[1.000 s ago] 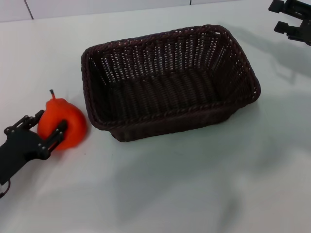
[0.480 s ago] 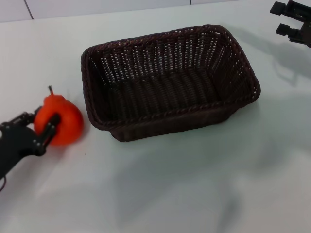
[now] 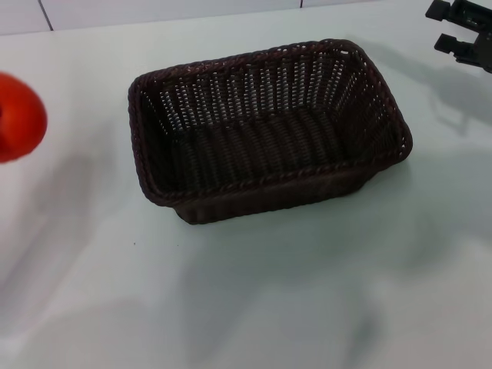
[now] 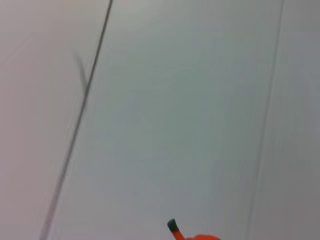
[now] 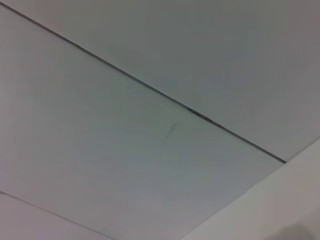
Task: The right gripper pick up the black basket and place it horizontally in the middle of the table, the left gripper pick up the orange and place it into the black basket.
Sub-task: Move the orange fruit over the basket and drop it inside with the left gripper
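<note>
Black basket [image 3: 269, 131] on white desk [image 3: 307, 292], near centre of head view, long side running roughly 9-to-3 o'clock, opening up, nothing inside.

Orange [image 3: 17, 117] at 9 o'clock edge of head view, blurred, partly cut off by frame, well apart from basket. Stem and top of fruit show in left wrist view [image 4: 172, 226].

Left claw: not in view; holding the orange.

Right claw [image 3: 461, 31] at 1 o'clock corner, apart from basket, fingers spread, holding nothing.
</note>
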Controlling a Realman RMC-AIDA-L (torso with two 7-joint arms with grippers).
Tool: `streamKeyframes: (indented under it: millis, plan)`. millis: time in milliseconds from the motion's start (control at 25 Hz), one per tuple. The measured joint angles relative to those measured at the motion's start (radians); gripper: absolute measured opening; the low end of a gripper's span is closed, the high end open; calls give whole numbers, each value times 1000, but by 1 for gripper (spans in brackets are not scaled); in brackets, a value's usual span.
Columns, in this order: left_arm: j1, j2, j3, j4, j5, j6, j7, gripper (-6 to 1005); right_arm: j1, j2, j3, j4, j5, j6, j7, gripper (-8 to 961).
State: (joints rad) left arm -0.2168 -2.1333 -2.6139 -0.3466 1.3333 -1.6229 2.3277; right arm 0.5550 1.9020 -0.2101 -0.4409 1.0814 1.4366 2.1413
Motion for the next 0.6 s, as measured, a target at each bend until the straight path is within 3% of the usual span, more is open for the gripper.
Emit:
streamKeyframes:
  millis: [200,440,600]
  plan:
    - [-85,-4,50,4,9,-16,-41,288,5,7,0,1,4,7,-8,915]
    - [-180,-8,273,-2,10,-5,-44,247,8,10,-1,0,5,9,-18,915]
    - [-219,-30,360,-3,11,54,-65,253,8,16,-3,1,5,8,-29,915]
